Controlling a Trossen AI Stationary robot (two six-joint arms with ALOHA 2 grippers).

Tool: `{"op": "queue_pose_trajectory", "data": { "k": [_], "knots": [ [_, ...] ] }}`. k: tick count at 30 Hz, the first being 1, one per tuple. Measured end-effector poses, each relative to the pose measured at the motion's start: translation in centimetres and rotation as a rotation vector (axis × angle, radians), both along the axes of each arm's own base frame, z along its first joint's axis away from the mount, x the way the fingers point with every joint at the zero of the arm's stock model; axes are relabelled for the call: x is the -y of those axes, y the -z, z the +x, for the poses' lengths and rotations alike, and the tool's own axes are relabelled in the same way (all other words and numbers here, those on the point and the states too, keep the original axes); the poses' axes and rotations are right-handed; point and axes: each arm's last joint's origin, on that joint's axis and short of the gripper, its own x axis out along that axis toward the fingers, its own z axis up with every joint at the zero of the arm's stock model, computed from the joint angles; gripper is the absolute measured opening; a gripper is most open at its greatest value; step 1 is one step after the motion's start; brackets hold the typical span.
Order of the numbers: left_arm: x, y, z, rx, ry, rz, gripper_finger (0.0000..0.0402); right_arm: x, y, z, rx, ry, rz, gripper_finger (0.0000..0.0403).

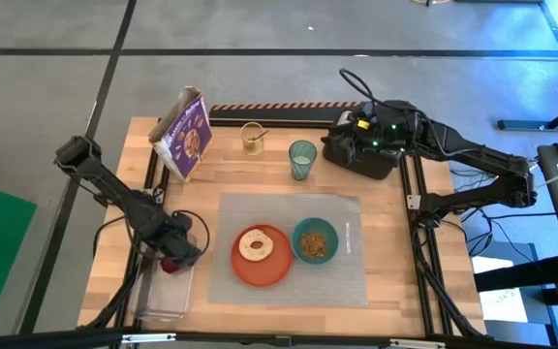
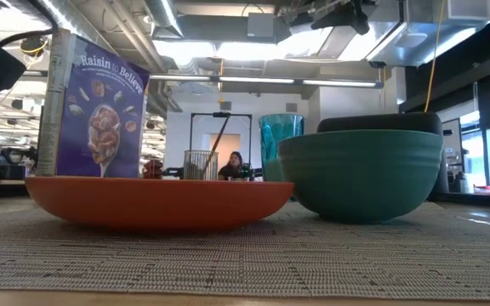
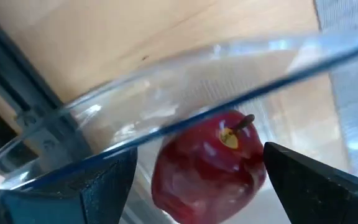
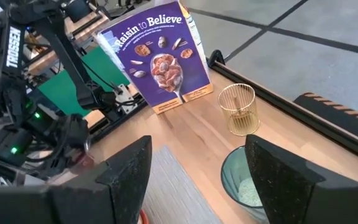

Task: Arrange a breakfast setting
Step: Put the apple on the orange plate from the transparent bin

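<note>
The mat (image 1: 292, 250) is grey, ribbed and rectangular, lying at the counter's (image 1: 395, 281) centre toward 6 o'clock. On it the orange plate (image 1: 260, 269) sits at the 9 o'clock side with a pale ring (image 1: 256, 245) on top. Just beside the plate, at 3 o'clock of it, stands the teal bowl (image 1: 315, 239), holding brown bits. In the low view plate (image 2: 156, 202) and bowl (image 2: 360, 174) look nearly touching. The green cup (image 1: 302, 159) stands off the mat at 12 o'clock, pale grains in its bottom in the right wrist view (image 4: 244, 186).

The dark red fruit (image 3: 207, 165), glossy with a short stem, lies in a clear tray (image 1: 163, 289) at the counter's 8 o'clock edge. The left jaws (image 1: 175, 254) reach down over the tray's rim, parted wide with the fruit between the fingers (image 3: 309, 180), which do not touch it. That arm slants in from 10 o'clock.

The right jaws (image 1: 342, 143) hover at 1 o'clock high over the counter, spread open and empty; the arm folds back toward 3 o'clock.

A purple box (image 1: 184, 133) stands at 11 o'clock, a gold wire holder (image 1: 252, 137) between it and the cup.
</note>
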Motion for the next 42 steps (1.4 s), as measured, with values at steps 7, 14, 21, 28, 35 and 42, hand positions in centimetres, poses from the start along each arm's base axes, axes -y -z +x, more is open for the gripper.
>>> {"op": "queue_pose_trajectory", "data": {
  "k": [7,14,21,28,35,42],
  "knots": [
    [0.20,0.16,0.01,-0.022,0.153,-0.041,0.0344,0.02,-0.24,0.09,0.034,0.012,0.021,0.0250],
    [0.40,0.07,-0.18,-0.051,0.288,-0.128,0.0344,0.05,-0.50,0.19,0.072,0.023,0.044,0.0250],
    [0.52,0.09,0.26,0.054,0.539,-0.098,0.0343,0.05,-0.51,0.19,0.085,0.038,0.080,0.0250],
    [0.51,0.09,0.21,0.069,0.720,-0.111,0.0344,0.03,-0.51,0.20,0.098,0.054,0.123,0.0250],
    [0.62,0.09,-0.32,0.032,0.816,-0.153,0.0344,0.05,-0.51,0.19,0.104,0.070,0.141,0.0250],
    [0.97,0.42,-0.51,0.085,0.898,-0.052,0.0344,-0.15,-0.12,0.85,0.096,0.060,0.170,0.0250]
  ]
}}
